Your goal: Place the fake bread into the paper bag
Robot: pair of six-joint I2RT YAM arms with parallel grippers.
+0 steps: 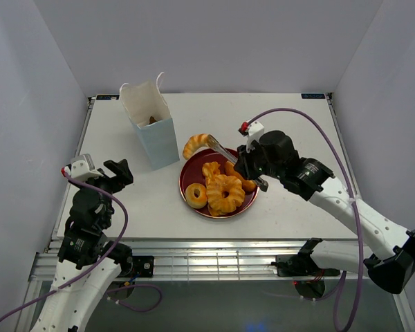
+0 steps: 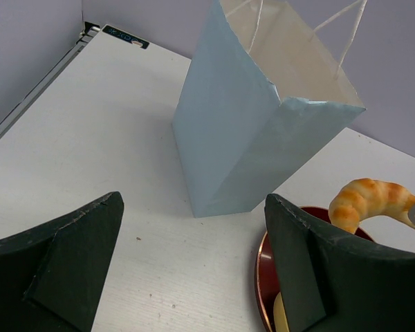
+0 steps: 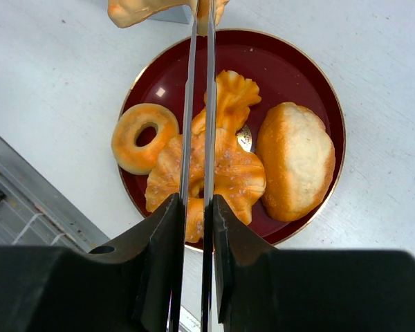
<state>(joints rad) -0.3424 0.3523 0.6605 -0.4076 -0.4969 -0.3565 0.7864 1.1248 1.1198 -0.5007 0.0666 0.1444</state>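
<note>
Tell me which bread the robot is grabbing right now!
Find the dark red plate beside the pale blue paper bag. At its bag-side rim, a curved golden croissant is pinched in long silver tongs. Other pastries lie loose on the plate.

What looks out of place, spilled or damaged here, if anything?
Nothing is spilled or damaged. The croissant is off the plate: it hangs from the tips of the tongs, which the right gripper squeezes shut, beside the paper bag. The bag stands upright, and other pastries lie on the plate.
</note>
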